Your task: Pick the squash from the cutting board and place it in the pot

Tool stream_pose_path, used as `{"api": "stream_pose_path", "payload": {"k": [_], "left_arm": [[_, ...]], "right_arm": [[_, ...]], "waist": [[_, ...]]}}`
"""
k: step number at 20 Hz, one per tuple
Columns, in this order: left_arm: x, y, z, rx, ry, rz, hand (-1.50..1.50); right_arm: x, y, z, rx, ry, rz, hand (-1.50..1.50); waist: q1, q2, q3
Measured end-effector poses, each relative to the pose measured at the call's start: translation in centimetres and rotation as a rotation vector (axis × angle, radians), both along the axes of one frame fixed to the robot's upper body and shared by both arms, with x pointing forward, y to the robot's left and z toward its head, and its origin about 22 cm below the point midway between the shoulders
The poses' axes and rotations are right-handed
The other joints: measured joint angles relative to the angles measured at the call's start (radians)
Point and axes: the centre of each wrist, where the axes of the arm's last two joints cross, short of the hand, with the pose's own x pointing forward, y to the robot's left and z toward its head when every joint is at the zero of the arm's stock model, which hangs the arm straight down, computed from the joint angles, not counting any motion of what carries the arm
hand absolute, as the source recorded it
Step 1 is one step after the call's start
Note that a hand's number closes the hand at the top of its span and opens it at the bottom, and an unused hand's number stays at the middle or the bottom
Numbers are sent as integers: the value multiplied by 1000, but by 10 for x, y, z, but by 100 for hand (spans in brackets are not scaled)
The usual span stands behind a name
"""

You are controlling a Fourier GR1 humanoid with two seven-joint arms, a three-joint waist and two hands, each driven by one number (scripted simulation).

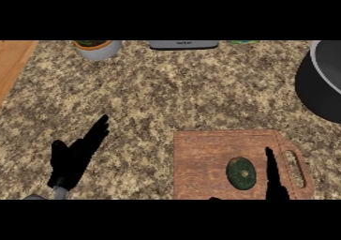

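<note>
Seen from above: speckled stone surface (173,89) with a wooden cutting board (201,159) at lower right, handle slot toward the right. Dark green squash (241,173) lying on the board, near its lower edge. Right robot hand (273,180) rising from the bottom edge just beside the squash, fingers straight, holding nothing. Left robot hand (76,154) resting at lower left, fingers up and relaxed, empty. Dark pot (322,89) at the right edge, well apart from the board

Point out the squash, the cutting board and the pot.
squash (241,173), head view, middle of its green top.
cutting board (201,164), head view, bare wood left of centre.
pot (318,93), head view, dark outer wall.
</note>
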Motion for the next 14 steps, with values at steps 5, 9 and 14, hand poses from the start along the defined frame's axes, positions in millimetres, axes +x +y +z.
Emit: {"api": "stream_pose_path", "payload": {"k": [5,9,14], "left_arm": [[-4,-9,-13,-27,10,15,0],[4,-10,-14,-43,10,28,0],[19,-4,-16,-15,-1,1,0]], "right_arm": [[-2,-14,-4,-31,-26,-27,-150],[-10,-22,-7,-6,-55,-22,-150],[-10,-25,-20,93,-133,9,-150]], "waist": [[-2,-2,-7],[-4,-2,-13],[-7,1,-27]]}}
